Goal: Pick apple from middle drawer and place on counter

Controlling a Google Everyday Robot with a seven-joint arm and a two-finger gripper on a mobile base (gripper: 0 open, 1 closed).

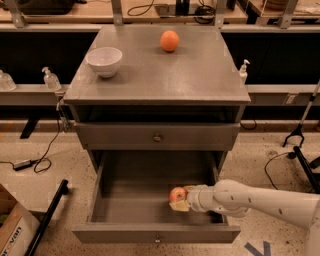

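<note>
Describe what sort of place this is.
Probably a robotics lab: workbenches with cables behind, pump bottles on a shelf. The gripper is in the open drawer at the apple.

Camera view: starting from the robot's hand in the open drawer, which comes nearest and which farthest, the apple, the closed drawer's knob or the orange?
The hand is low in the open drawer, towards its right side.
1. Apple: right at the hand, inside the drawer.
2. Closed drawer's knob: above, on the cabinet front.
3. Orange: at the back of the counter.

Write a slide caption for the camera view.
Gripper at the apple inside the open middle drawer, below the counter.
</note>
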